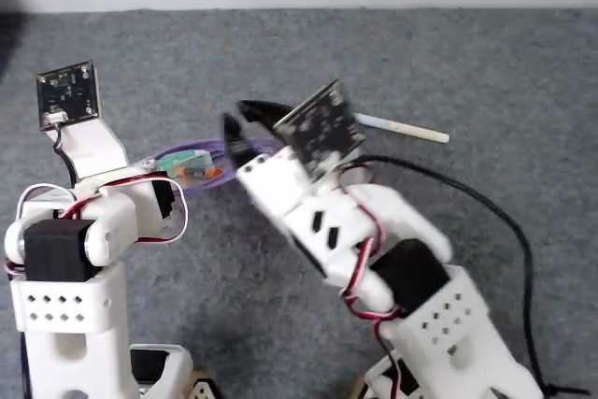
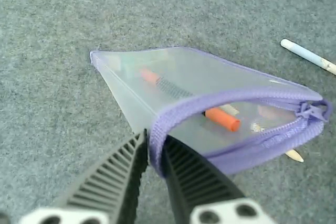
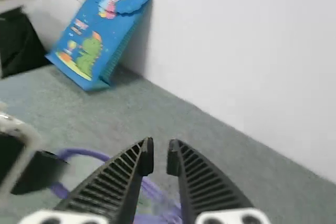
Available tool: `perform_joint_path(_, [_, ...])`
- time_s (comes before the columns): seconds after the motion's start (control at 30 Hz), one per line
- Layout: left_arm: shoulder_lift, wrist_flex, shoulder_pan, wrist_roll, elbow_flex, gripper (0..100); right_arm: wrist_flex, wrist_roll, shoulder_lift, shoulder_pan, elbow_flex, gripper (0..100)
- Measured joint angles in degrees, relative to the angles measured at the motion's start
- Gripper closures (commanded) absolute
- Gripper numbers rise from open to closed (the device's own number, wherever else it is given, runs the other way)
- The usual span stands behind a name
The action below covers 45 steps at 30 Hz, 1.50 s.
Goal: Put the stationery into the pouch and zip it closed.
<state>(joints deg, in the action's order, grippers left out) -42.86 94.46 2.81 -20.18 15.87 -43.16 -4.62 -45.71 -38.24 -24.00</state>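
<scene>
A translucent pouch (image 2: pixel 173 85) with a purple zip is held up over the grey carpet, its mouth gaping; an orange pen (image 2: pixel 223 119) and other small items lie inside. My left gripper (image 2: pixel 154 148) is shut on the pouch's purple zip edge at the end away from the zip pull (image 2: pixel 310 111). In the high view the pouch (image 1: pixel 201 158) lies between the two arms. My right gripper (image 1: pixel 241 121) hovers over the pouch's far end, narrowly open (image 3: pixel 160 156) with nothing between its fingers. A pale blue and white pen (image 1: pixel 402 128) lies loose on the carpet to the right of the pouch (image 2: pixel 310 57).
A pencil tip (image 2: pixel 294 155) pokes out from under the pouch near the zip pull. A blue gift bag (image 3: pixel 97 30) leans against the white wall behind the carpet. A black cable (image 1: pixel 495 221) runs along the right arm.
</scene>
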Motion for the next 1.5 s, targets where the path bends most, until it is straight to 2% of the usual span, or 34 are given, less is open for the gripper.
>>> perform_joint_path(0.23, [0.0,0.0,0.0,0.0,0.0,99,-16.3,1.2,0.7,13.7,1.0,95.5])
perform_joint_path(0.4, [0.0,0.0,4.0,0.0,0.0,99,-27.3,1.5,8.4,19.6,1.0,80.2])
perform_joint_path(0.47, [0.0,0.0,6.1,0.0,0.0,99,-29.9,1.6,13.3,21.0,1.0,77.2])
perform_joint_path(0.63, [0.0,1.5,7.8,0.1,0.0,99,-30.3,1.4,26.2,20.8,1.0,79.0])
perform_joint_path(0.97, [0.0,1.8,7.8,0.1,0.0,99,-19.1,-4.2,47.4,15.9,1.2,79.1])
perform_joint_path(1.27, [0.0,1.8,7.8,0.1,-0.1,99,-17.8,-4.3,61.5,15.0,15.3,79.1])
perform_joint_path(1.5, [0.0,1.8,7.8,0.1,-0.1,99,-23.0,-4.4,68.7,11.2,25.3,84.2])
